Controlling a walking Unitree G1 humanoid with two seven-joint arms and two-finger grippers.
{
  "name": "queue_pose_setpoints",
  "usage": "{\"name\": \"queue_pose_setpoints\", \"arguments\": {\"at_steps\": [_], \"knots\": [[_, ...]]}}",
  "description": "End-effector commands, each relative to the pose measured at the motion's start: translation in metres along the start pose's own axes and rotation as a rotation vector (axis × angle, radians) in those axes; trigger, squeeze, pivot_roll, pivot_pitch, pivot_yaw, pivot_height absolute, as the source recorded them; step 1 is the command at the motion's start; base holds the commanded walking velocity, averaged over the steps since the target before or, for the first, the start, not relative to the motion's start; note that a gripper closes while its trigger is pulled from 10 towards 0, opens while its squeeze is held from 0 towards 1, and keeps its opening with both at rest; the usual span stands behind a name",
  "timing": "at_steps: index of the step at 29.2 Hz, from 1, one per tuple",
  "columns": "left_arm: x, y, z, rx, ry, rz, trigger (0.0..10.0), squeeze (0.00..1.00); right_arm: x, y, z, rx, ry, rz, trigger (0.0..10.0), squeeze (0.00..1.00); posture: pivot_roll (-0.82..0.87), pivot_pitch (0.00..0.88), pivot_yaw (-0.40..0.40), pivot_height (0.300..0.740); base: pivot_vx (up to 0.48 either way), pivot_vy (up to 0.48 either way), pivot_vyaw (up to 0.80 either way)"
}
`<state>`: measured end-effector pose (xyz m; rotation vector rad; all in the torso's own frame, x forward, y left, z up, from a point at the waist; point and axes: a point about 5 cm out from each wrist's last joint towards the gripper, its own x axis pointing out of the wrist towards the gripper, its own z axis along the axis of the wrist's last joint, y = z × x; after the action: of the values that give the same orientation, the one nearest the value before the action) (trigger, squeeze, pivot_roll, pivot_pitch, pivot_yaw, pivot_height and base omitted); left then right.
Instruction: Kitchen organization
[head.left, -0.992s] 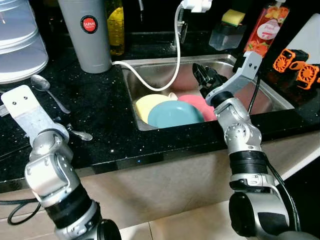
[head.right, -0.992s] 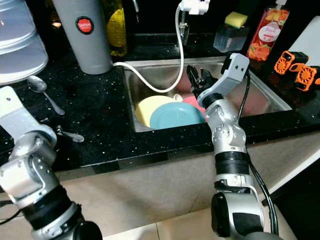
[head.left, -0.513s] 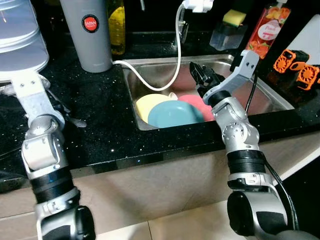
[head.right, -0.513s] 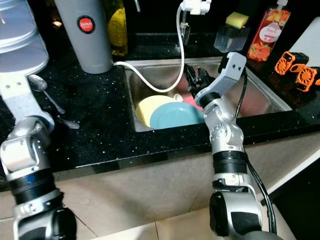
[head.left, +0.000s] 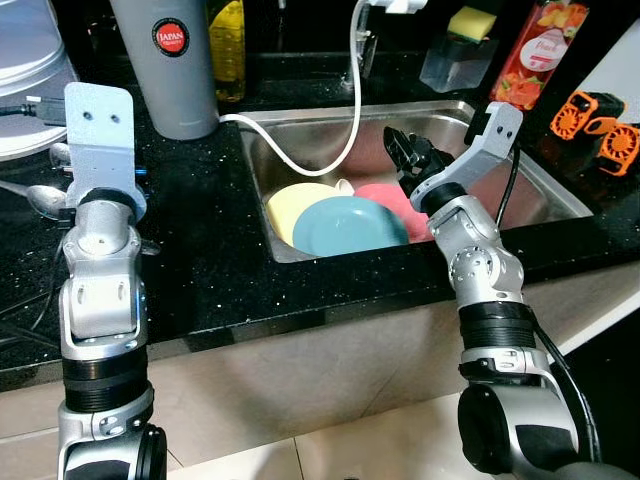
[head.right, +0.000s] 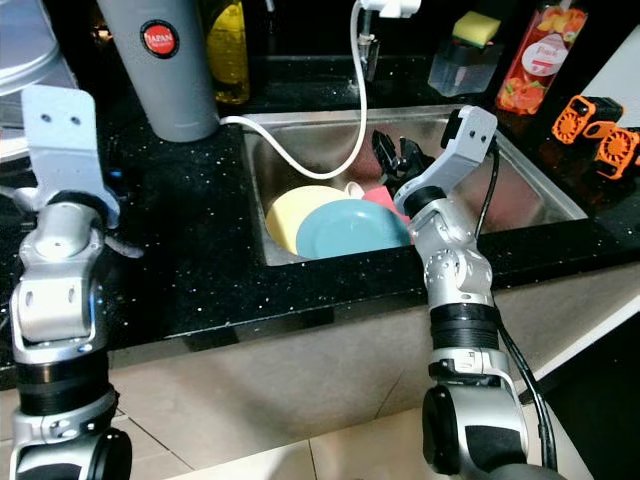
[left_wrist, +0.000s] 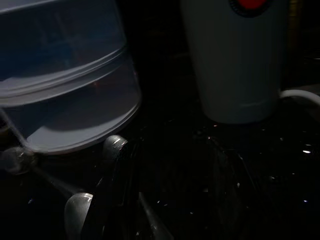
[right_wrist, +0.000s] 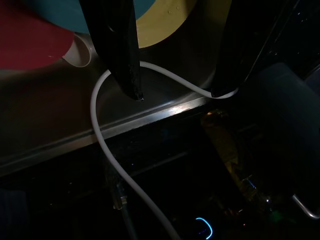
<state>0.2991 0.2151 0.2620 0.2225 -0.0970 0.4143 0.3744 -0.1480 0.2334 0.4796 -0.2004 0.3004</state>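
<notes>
I stood at a black speckled stone counter (head.left: 210, 240) with a steel sink (head.left: 300, 150). A teal round plate (head.left: 348, 226) lay over yellow (head.left: 285, 205) and pink plates (head.left: 385, 198) in the basin. My right pincer (head.left: 403, 158) hung above them, fingers apart, empty. My left pincer's (left_wrist: 165, 200) spread I could not tell; it pointed toward metal spoons (left_wrist: 75, 215) beside a grey cylindrical canister (head.left: 166, 62). A white hose (head.left: 330, 160) crossed the sink.

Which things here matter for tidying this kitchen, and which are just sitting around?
Job: blue plate, yellow plate, pink plate in the sink; spoons; right claw, open.
Lying about: grey canister, white hose, sponge, orange clips.
</notes>
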Motion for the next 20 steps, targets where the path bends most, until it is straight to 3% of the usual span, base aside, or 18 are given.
{"name": "queue_pose_setpoints", "arguments": {"at_steps": [1,3,4,6,10,13,17,20], "knots": [[-0.004,0.002,-0.013,-0.047,0.086,0.069,10.0,0.00,0.000,-0.001,0.001,-0.007,0.004,-0.003,10.0,0.00,0.22,0.019,-0.096,0.740,0.000,0.000,0.00],[-0.007,0.004,-0.029,-0.156,0.214,0.146,10.0,0.00,0.002,0.001,0.000,-0.005,0.007,0.004,10.0,0.00,0.22,0.019,-0.102,0.740,0.000,0.000,0.00],[-0.007,0.004,-0.029,-0.156,0.214,0.146,10.0,0.00,0.002,0.001,0.000,-0.005,0.007,0.004,10.0,0.00,0.22,0.019,-0.102,0.740,0.000,0.000,0.00],[-0.009,0.005,-0.040,-0.243,0.308,0.184,10.0,0.00,0.003,0.003,0.000,-0.003,0.009,0.010,10.0,0.00,0.22,0.019,-0.103,0.740,0.000,0.000,0.00],[-0.008,0.003,-0.045,-0.287,0.354,0.176,10.0,0.00,0.004,0.004,-0.001,-0.001,0.011,0.014,10.0,0.00,0.23,0.019,-0.103,0.740,0.000,0.000,0.00],[-0.004,0.007,-0.060,-0.362,0.452,0.206,10.0,0.00,0.003,0.004,-0.001,0.003,0.007,0.014,10.0,0.00,0.22,0.020,-0.095,0.740,0.000,0.000,0.00],[0.001,0.010,-0.063,-0.378,0.474,0.210,10.0,0.00,0.002,0.002,0.000,0.002,0.005,0.007,10.0,0.00,0.22,0.020,-0.095,0.740,0.000,0.000,0.00],[0.005,0.013,-0.069,-0.446,0.535,0.208,10.0,0.00,0.000,0.001,0.000,0.001,0.004,0.000,10.0,0.00,0.22,0.022,-0.088,0.740,0.000,0.000,0.00]]}}
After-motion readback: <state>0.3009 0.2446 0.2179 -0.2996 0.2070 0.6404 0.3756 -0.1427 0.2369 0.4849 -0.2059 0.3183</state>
